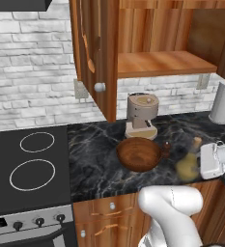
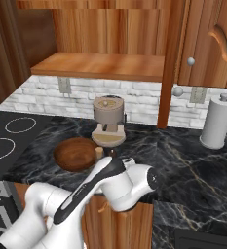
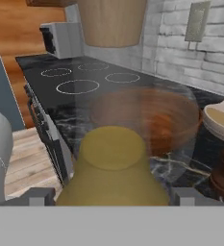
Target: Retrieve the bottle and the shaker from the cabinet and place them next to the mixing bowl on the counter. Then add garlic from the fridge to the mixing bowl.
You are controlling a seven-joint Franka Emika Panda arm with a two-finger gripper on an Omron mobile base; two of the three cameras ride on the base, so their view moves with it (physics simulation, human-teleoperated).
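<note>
Nearest the hand camera, the bottle [image 3: 112, 166] stands between the fingertips [image 3: 36, 196] of the gripper [image 3: 111, 196], whose jaws are closed on its wide body from either side, holding it. Beyond the bottle sits the wooden mixing bowl [image 1: 139, 154] on the dark marble counter [image 1: 94, 159], with the small brown shaker [image 1: 167, 147] just beside the bowl's right rim. Behind the bowl stands a coffee machine [image 1: 142, 116]. Farther left lies the stove [image 1: 27, 164]. Above, the cabinet [image 1: 157, 60] door hangs open. A paper towel roll [image 2: 217, 121] stands at the far right.
</note>
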